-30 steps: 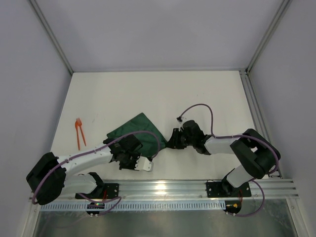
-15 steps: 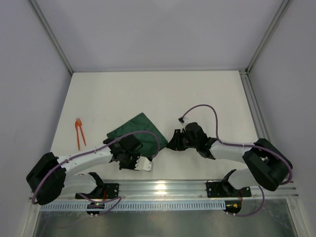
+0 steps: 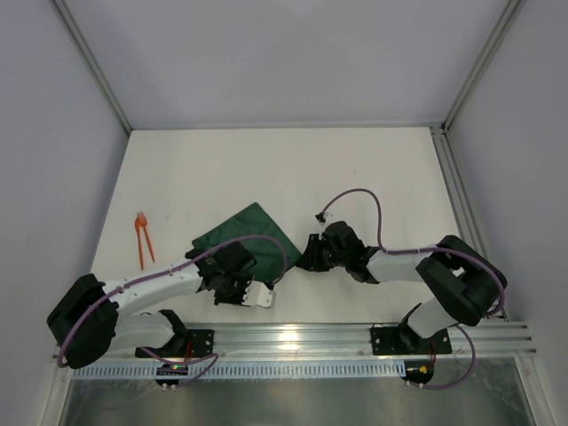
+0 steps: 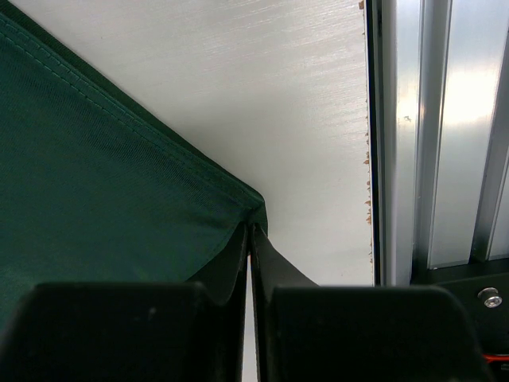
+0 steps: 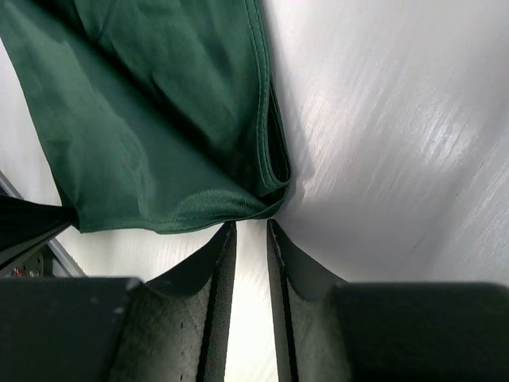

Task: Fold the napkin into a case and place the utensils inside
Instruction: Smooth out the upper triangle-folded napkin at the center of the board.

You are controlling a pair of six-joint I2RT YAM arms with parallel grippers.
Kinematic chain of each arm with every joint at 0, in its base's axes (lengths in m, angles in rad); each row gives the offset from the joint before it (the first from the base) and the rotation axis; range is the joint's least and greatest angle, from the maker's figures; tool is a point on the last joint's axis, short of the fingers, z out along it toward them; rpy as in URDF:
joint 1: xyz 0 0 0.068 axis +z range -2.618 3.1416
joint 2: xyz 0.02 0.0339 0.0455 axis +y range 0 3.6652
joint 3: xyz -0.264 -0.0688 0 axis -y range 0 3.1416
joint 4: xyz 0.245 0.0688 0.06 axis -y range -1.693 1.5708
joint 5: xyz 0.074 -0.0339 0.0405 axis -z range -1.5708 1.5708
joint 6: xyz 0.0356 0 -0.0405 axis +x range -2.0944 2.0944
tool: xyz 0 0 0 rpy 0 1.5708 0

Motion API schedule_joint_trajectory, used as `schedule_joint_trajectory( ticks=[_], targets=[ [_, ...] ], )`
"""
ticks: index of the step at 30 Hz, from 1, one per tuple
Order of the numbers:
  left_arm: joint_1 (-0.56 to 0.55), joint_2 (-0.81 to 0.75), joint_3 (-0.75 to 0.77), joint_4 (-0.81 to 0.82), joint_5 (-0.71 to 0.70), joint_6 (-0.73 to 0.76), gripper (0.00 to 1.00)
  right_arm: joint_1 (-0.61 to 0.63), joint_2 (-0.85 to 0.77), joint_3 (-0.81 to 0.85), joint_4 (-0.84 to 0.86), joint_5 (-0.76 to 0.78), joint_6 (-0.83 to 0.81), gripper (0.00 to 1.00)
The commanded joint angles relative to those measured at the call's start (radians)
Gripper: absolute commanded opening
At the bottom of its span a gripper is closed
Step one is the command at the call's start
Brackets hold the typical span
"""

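Observation:
The dark green napkin (image 3: 253, 229) lies near the table's front, partly folded, with doubled layers at its right corner (image 5: 270, 179). My left gripper (image 3: 224, 266) covers its near corner. In the left wrist view the left gripper (image 4: 253, 227) is shut on that corner of the napkin (image 4: 95, 199). My right gripper (image 3: 306, 256) sits at the right corner. Its jaws (image 5: 250, 224) stand slightly open, with bare table between them and the cloth just beyond the tips. The orange utensils (image 3: 142, 235) lie together at the far left, apart from both grippers.
An aluminium rail (image 3: 355, 337) runs along the table's near edge, close to the left gripper (image 4: 445, 135). Purple cables (image 3: 364, 200) loop over both arms. Grey walls enclose the table on three sides.
The right arm's elbow swung outward and came back, and its gripper edged slightly left toward the napkin's corner. The left arm and the napkin have stayed put.

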State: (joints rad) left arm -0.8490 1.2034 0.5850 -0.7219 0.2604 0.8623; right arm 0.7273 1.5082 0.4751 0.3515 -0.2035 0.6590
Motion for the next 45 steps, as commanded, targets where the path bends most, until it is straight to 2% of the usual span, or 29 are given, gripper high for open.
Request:
schedule_joint_trajectory(
  ticks=[1, 4, 7, 8, 13, 23, 31, 33, 34, 37, 39, 41, 45],
  targets=[
    [-0.004, -0.019, -0.001, 0.013, -0.004, -0.014, 0.01, 0.006, 0.033, 0.004, 0.041, 0.076, 0.011, 0.26],
    [-0.004, -0.019, -0.002, 0.013, -0.001, -0.014, 0.0, 0.006, 0.049, 0.0, 0.063, 0.09, 0.034, 0.25],
    [-0.004, -0.016, -0.002, 0.013, 0.002, -0.011, 0.0, 0.004, 0.073, 0.01, 0.087, 0.11, 0.062, 0.17],
    [-0.004, -0.018, -0.005, 0.013, 0.005, -0.011, 0.0, 0.004, 0.079, 0.019, 0.089, 0.124, 0.067, 0.12],
    [-0.004, -0.025, -0.008, 0.003, 0.013, -0.008, 0.0, 0.001, 0.113, 0.04, 0.11, 0.142, 0.088, 0.04],
    [-0.004, -0.031, -0.004, -0.004, 0.043, -0.006, 0.0, -0.046, 0.159, 0.068, 0.187, 0.101, 0.129, 0.04],
    [-0.004, -0.05, -0.001, -0.011, 0.039, -0.013, 0.02, -0.071, 0.181, 0.095, 0.181, 0.076, 0.114, 0.04],
    [-0.004, -0.051, 0.006, -0.028, 0.039, -0.009, 0.07, -0.069, 0.176, 0.106, 0.169, 0.064, 0.102, 0.04],
    [-0.004, -0.051, 0.007, -0.031, 0.036, -0.011, 0.13, -0.069, 0.17, 0.108, 0.155, 0.061, 0.096, 0.04],
    [-0.004, -0.056, 0.019, -0.057, 0.025, -0.008, 0.23, -0.069, 0.155, 0.115, 0.126, 0.039, 0.07, 0.08],
    [-0.005, -0.064, 0.032, -0.074, 0.025, -0.009, 0.33, -0.069, 0.133, 0.117, 0.106, 0.033, 0.047, 0.1],
    [-0.004, -0.073, 0.058, -0.102, 0.026, -0.017, 0.38, -0.068, 0.104, 0.117, 0.067, 0.036, 0.03, 0.13],
    [-0.004, -0.1, 0.114, -0.151, 0.04, -0.032, 0.41, -0.063, 0.035, 0.114, 0.003, 0.068, -0.012, 0.16]
  ],
)
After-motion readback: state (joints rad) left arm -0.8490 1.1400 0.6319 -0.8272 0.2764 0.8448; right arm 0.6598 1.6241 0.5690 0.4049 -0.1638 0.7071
